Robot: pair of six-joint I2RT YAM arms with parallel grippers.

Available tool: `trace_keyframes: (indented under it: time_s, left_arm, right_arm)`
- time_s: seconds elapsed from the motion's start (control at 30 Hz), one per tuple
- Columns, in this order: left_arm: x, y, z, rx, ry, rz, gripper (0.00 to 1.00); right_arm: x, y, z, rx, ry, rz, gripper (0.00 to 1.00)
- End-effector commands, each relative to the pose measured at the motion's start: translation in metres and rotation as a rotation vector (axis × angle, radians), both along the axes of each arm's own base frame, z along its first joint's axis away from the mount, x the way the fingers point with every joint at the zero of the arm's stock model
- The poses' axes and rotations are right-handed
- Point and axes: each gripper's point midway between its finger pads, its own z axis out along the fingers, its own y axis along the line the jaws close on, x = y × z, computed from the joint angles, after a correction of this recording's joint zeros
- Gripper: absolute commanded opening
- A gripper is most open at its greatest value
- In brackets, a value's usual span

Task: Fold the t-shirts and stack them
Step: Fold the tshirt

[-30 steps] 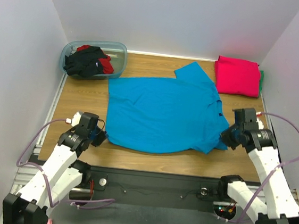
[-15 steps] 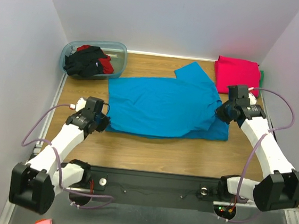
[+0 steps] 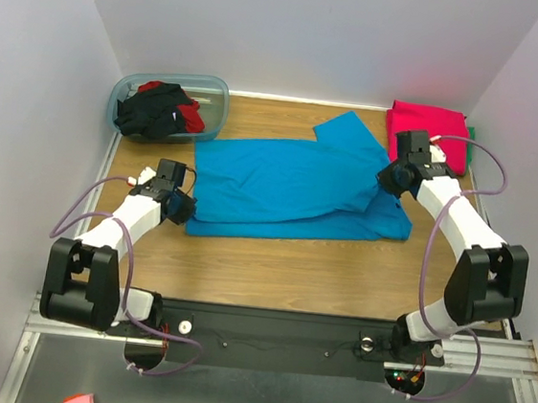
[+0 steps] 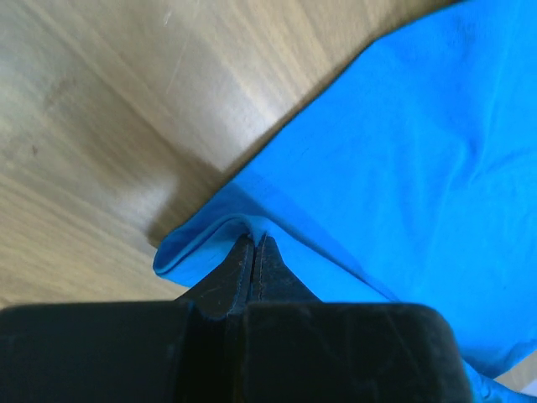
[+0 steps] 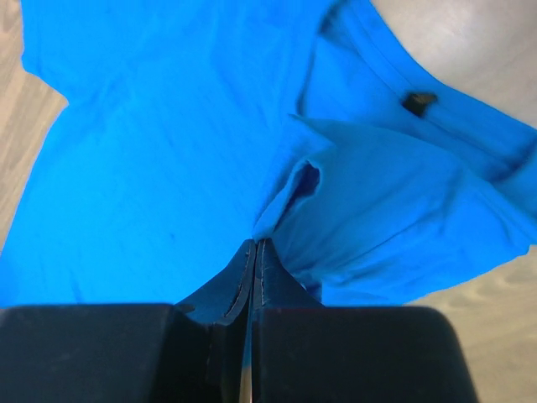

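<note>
Soft turquoise t-shirt (image 3: 281, 179) lies rumpled, near hem folded over.

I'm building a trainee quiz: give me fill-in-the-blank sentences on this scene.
The left gripper and right gripper are both ____ on the turquoise-blue cloth t-shirt.
The folded magenta-pink cloth t-shirt lies at the far ____ corner of the wooden table.
The black and red cloth shirts lie in the translucent plastic ____.
Missing: shut; right; tub.

light: bright, even | shadows: soft | wrist views: jaws blurred, foreground dark
</note>
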Motion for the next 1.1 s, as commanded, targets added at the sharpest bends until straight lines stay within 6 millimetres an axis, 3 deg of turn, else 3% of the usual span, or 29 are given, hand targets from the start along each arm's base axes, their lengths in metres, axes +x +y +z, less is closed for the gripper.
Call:
trace_keyframes:
  time_s: [0.0, 0.27, 0.3, 0.4, 0.43, 0.5, 0.57, 0.6, 0.63, 0.67, 0.7, 0.73, 0.8, 0.9, 1.0, 1.07]
  left_arm:
    - [0.02, 0.007, 0.013, 0.026, -0.055, -0.006, 0.0]
    - [0.028, 0.014, 0.007, 0.031, -0.049, 0.0, 0.0]
    - [0.029, 0.015, 0.004, 0.031, -0.039, 0.002, 0.1]
    - [0.035, 0.017, 0.003, 0.031, -0.046, 0.005, 0.56]
    - [0.037, 0.017, 0.004, 0.031, -0.051, 0.008, 0.81]
    - [0.043, 0.019, 0.009, 0.028, -0.07, 0.017, 0.9]
    - [0.045, 0.024, 0.015, 0.038, -0.078, 0.03, 0.95]
    - [0.05, 0.025, 0.023, 0.042, -0.099, 0.037, 0.96]
    - [0.051, 0.026, 0.03, 0.05, -0.108, 0.036, 0.96]
    - [0.05, 0.027, 0.031, 0.052, -0.109, 0.036, 0.96]
    - [0.05, 0.027, 0.04, 0.052, -0.132, 0.033, 0.96]
    - [0.048, 0.026, 0.043, 0.049, -0.136, 0.026, 0.96]
    - [0.041, 0.025, 0.051, 0.04, -0.164, 0.018, 0.96]
    - [0.028, 0.017, 0.053, 0.004, -0.198, -0.015, 0.97]
    - [0.016, 0.005, 0.049, -0.03, -0.211, -0.066, 0.97]
    - [0.011, 0.002, 0.042, -0.038, -0.2, -0.079, 0.97]
  right_arm:
    - [0.038, -0.004, 0.027, -0.033, -0.117, -0.007, 0.0]
    - [0.053, -0.007, 0.014, -0.06, -0.093, -0.026, 0.0]
    - [0.055, -0.007, 0.011, -0.062, -0.088, -0.023, 0.01]
    - [0.063, -0.005, 0.0, -0.066, -0.063, -0.014, 0.0]
    - [0.065, -0.003, -0.002, -0.066, -0.058, 0.0, 0.0]
    - [0.074, 0.0, -0.014, -0.072, -0.03, 0.025, 0.01]
    - [0.086, 0.005, -0.008, -0.075, -0.045, 0.058, 0.06]
    - [0.09, 0.01, -0.013, -0.064, -0.035, 0.086, 0.11]
    - [0.096, 0.012, -0.006, -0.077, -0.048, 0.127, 0.35]
    - [0.097, 0.015, -0.004, -0.079, -0.051, 0.154, 0.49]
    - [0.096, 0.02, -0.003, -0.072, -0.049, 0.189, 0.94]
    - [0.093, 0.018, 0.0, -0.091, -0.053, 0.219, 1.0]
    - [0.084, 0.021, 0.003, -0.085, -0.053, 0.248, 1.0]
    - [0.051, 0.03, -0.004, -0.033, -0.026, 0.31, 1.0]
    - [0.022, 0.039, -0.023, 0.015, 0.006, 0.361, 1.0]
    - [0.007, 0.062, -0.034, 0.109, 0.025, 0.449, 1.0]
